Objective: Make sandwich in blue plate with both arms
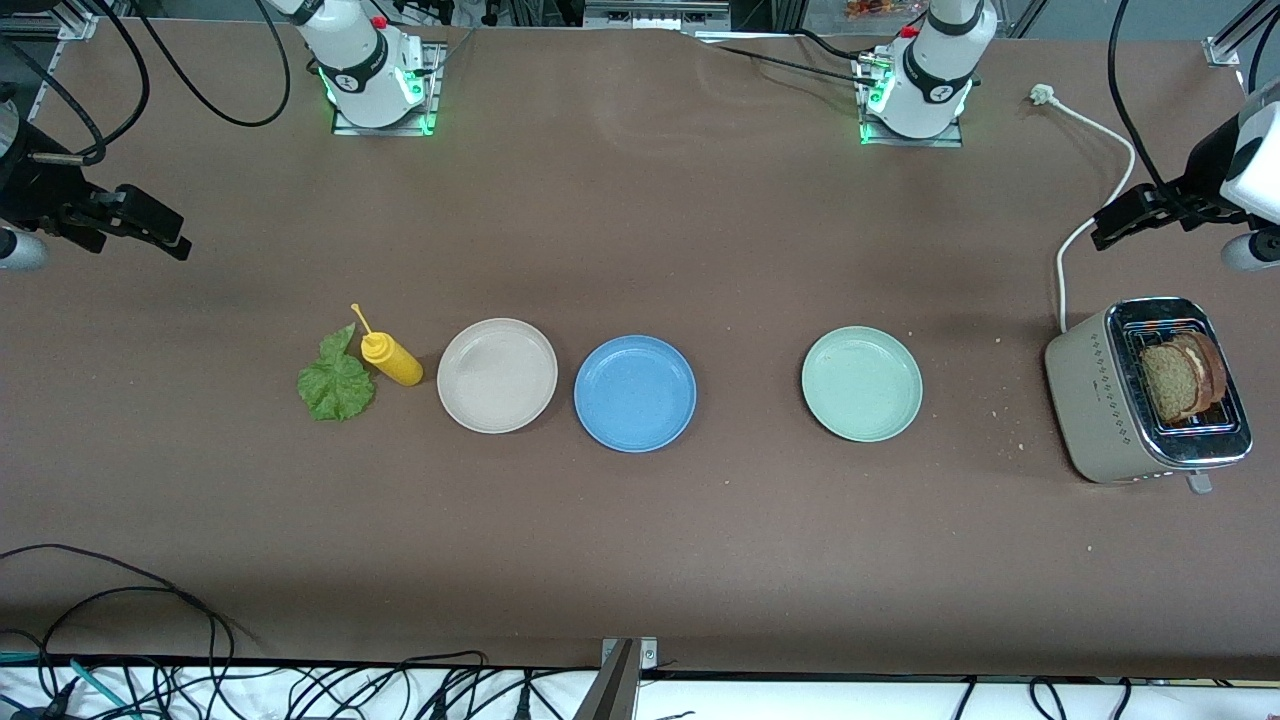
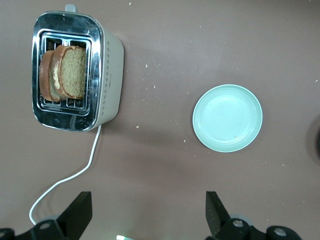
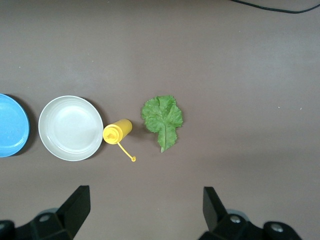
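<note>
The blue plate [image 1: 634,392] lies empty at mid-table; its edge shows in the right wrist view [image 3: 11,125]. Two brown bread slices [image 1: 1183,376] stand in a toaster [image 1: 1100,400] at the left arm's end, also seen in the left wrist view [image 2: 65,72]. A green lettuce leaf [image 1: 337,383] lies flat on the table toward the right arm's end and shows in the right wrist view [image 3: 162,117]. My left gripper [image 1: 1120,222] [image 2: 149,210] is open and empty, up over the table beside the toaster's cord. My right gripper [image 1: 160,228] [image 3: 145,207] is open and empty, up over the right arm's end.
A beige plate [image 1: 497,375] lies beside the blue plate toward the lettuce, with a yellow squeeze bottle [image 1: 390,358] on its side between them. A pale green plate [image 1: 861,383] lies toward the toaster. The toaster's white cord [image 1: 1085,225] runs toward the bases. Crumbs lie near the toaster.
</note>
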{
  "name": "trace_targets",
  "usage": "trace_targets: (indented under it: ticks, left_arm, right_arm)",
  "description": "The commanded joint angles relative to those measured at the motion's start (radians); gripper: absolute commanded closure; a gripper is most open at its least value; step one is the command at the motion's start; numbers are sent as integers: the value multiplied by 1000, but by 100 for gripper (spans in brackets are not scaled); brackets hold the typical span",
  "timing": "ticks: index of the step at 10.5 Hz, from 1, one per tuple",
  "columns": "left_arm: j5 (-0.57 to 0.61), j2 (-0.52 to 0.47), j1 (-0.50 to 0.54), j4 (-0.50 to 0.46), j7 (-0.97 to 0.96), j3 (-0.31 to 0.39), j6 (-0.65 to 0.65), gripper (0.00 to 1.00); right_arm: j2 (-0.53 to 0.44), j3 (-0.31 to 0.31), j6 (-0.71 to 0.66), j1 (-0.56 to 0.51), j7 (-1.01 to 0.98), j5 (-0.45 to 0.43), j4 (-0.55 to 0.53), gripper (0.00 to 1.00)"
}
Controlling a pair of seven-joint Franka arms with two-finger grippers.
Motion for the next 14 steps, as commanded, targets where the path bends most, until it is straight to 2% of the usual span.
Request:
trace_targets:
  ticks: [1,6,8,14]
  left_arm:
    - [-20,-2,6,0,112,-3,41,0]
    - [-30,-5,4,0,199,-4,39,0]
    - [-124,-8,16,0,197,3,21,0]
    - [-122,-6,15,1,190,2,15,0]
  right_arm:
    - [3,-5,-29,-4,3,-1,20,0]
    - [6,-6,-29,-4,2,-1,25,0]
    - [8,-18,-29,-4,-6,-1,25,0]
    - [3,-12,-29,-1,-6,-1,25,0]
